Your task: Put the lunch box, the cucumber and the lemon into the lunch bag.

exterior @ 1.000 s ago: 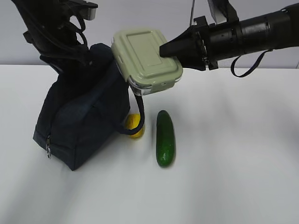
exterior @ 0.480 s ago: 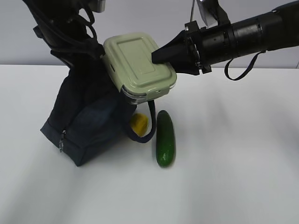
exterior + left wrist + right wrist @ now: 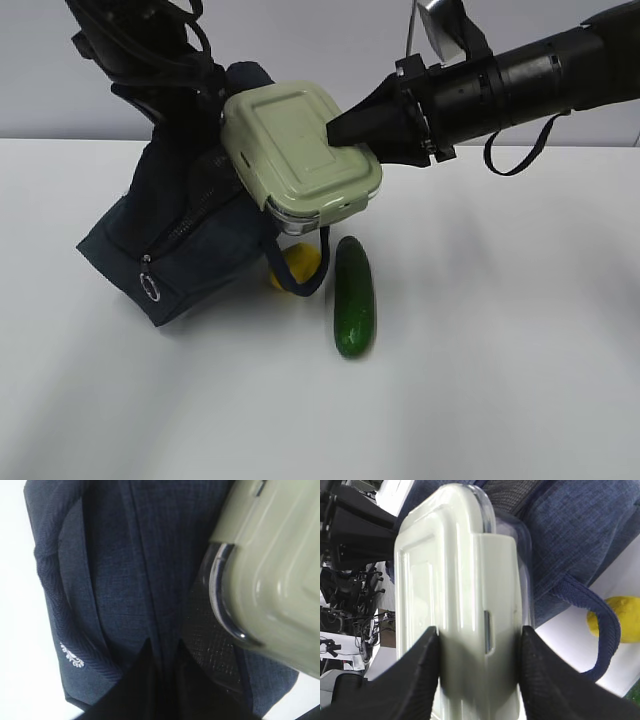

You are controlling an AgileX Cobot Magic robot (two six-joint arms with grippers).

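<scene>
My right gripper (image 3: pixel 345 130) is shut on the lunch box (image 3: pixel 300 150), which has a sage-green lid and a clear base. It holds the box tilted in the air, with its left end against the top of the navy lunch bag (image 3: pixel 190 230). My left gripper (image 3: pixel 185 95) is shut on the bag's top fabric and holds that side up. The right wrist view shows the fingers (image 3: pixel 417 675) clamping the box (image 3: pixel 465 580). The left wrist view shows the bag fabric (image 3: pixel 125 570) and a corner of the box (image 3: pixel 270 570). The cucumber (image 3: pixel 353 297) and the lemon (image 3: pixel 298 262) lie on the table.
A handle loop (image 3: pixel 310 270) hangs from the bag in front of the lemon. The silver ring pull (image 3: pixel 150 287) hangs at the bag's lower left end. The white table (image 3: pixel 500 350) runs to a grey wall behind.
The lunch box has moved left and slightly down, up against the bag. The left arm has lifted and tipped the bag, so the zipper and ring pull now face forward.
</scene>
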